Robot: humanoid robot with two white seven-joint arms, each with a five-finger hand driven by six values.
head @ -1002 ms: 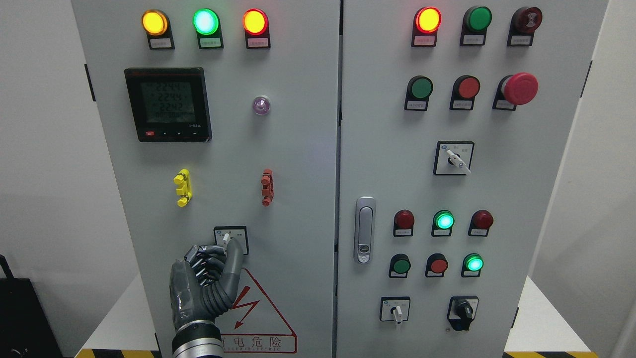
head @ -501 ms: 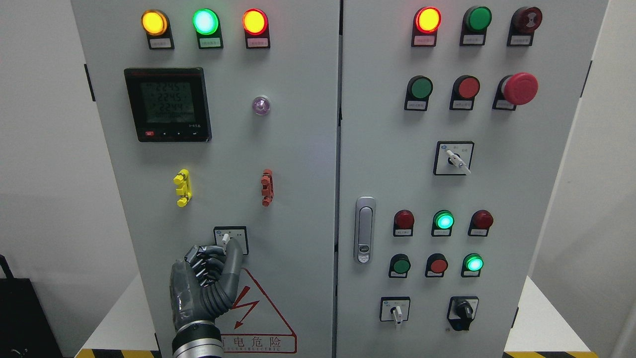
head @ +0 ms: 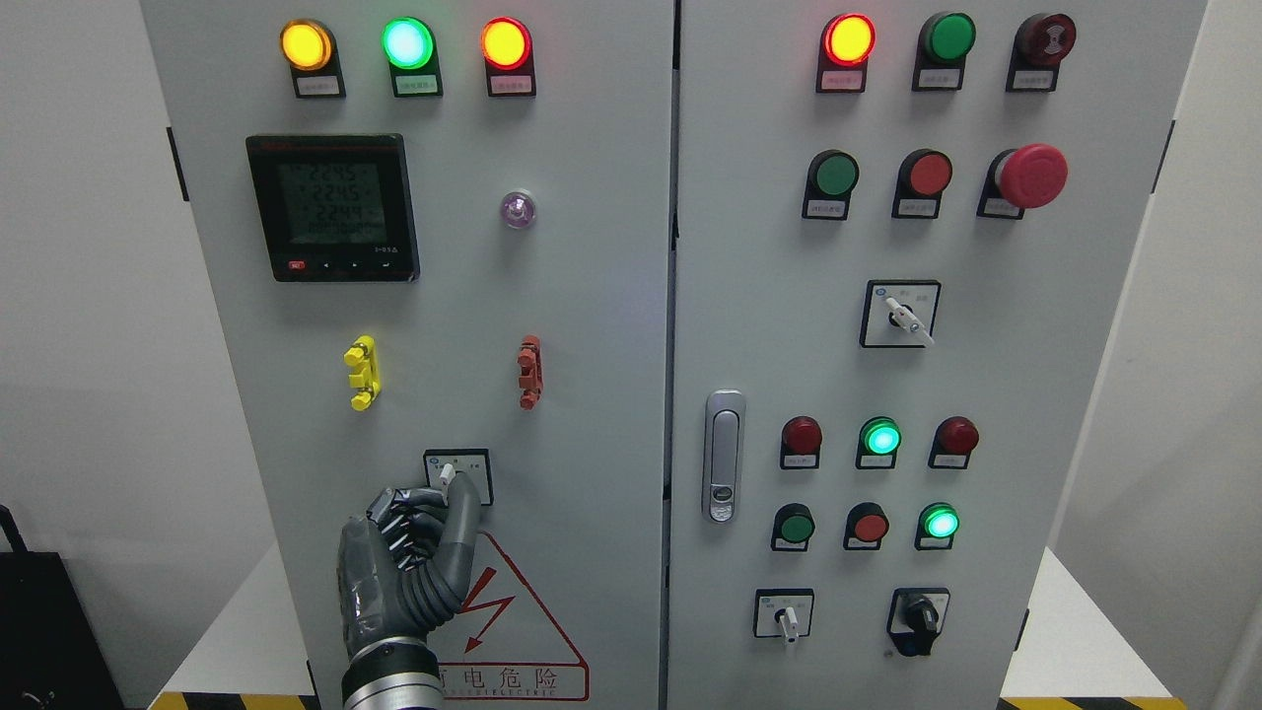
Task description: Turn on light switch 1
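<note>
Your left hand (head: 409,562) is reaching up the left cabinet door (head: 592,325), fingers curled and pinching the small white lever of light switch 1 (head: 456,475), low on that door just above the red warning triangle (head: 513,611). You are looking at Chinese characters "电危险" under the triangle; the smaller line below is too small to read. The digital meter (head: 333,207) is showing rows reading roughly 2245. Labels under the three lit lamps (head: 407,44) are too small to read.

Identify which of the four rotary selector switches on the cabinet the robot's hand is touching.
The white-handled selector switch low on the left door: the left hand grips its lever. The three others, all on the right door, are untouched.
</note>
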